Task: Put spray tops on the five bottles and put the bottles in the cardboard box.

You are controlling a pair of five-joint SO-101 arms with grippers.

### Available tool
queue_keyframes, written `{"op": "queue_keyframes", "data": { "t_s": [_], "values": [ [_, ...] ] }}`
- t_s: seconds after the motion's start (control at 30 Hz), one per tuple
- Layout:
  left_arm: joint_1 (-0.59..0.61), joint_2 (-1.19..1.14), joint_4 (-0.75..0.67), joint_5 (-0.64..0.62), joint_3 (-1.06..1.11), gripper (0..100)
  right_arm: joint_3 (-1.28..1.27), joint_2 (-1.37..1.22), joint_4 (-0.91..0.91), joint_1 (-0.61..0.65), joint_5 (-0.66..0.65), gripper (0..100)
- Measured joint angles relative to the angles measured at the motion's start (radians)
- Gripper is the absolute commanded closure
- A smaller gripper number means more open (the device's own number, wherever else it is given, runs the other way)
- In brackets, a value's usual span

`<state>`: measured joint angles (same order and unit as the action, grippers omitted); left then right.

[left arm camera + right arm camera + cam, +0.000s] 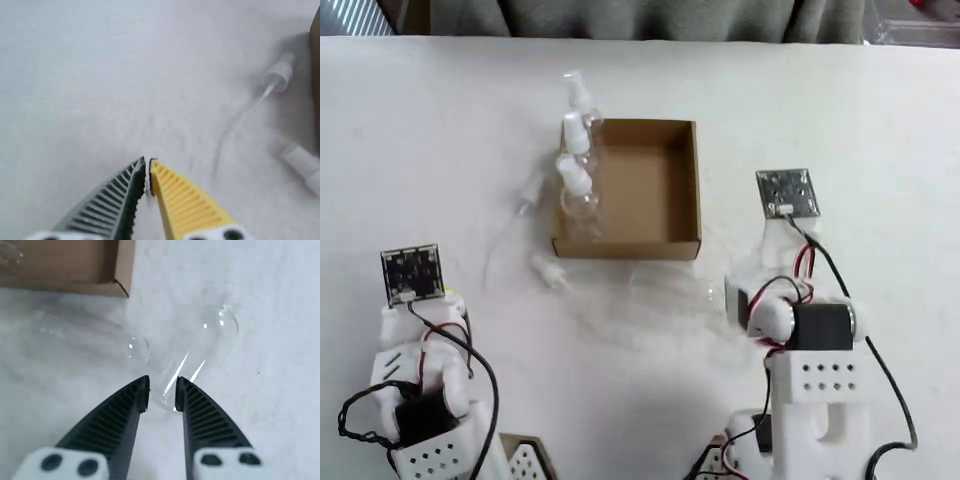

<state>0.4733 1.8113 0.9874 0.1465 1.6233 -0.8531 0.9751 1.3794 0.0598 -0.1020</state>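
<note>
The cardboard box [645,185] stands mid-table. Three clear bottles with spray tops [578,150] sit along its left wall. Two loose spray tops lie on the table left of the box: one with a long tube [527,195] [277,77], another [548,270] [300,160] nearer the box's front corner. Two capless clear bottles lie in front of the box, one [620,300] [85,335] to the left, the other [705,285] [210,335] to the right. My right gripper [161,390] is open over that second bottle's neck. My left gripper [148,172] is shut over bare table, short of the spray tops.
The left arm [420,400] is at the front left, the right arm [800,325] at the front right. Each carries a square camera board [412,272] [786,192]. White table spreads wide on both sides of the box. A box corner [117,285] lies beyond the right gripper.
</note>
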Motion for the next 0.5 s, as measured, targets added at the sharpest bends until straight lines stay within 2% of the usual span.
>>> {"op": "queue_keyframes", "data": {
  "t_s": [0.13, 0.27, 0.4, 0.5],
  "values": [
    [0.000, 0.000, 0.000, 0.002, 0.000, 97, -0.091, 0.000, -0.018, -0.066, -0.008, 92.1],
    [0.000, 0.000, 0.000, 0.002, 0.000, 97, -0.152, 0.000, -0.124, -0.164, -0.009, 92.1],
    [-0.008, 0.000, 0.000, 0.002, 0.000, 97, -0.166, -0.002, -0.184, -0.184, -0.005, 91.4],
    [-0.023, 0.000, 0.000, 0.002, 0.000, 97, -0.164, -0.002, -0.206, -0.186, 0.069, 85.0]
  ]
}}
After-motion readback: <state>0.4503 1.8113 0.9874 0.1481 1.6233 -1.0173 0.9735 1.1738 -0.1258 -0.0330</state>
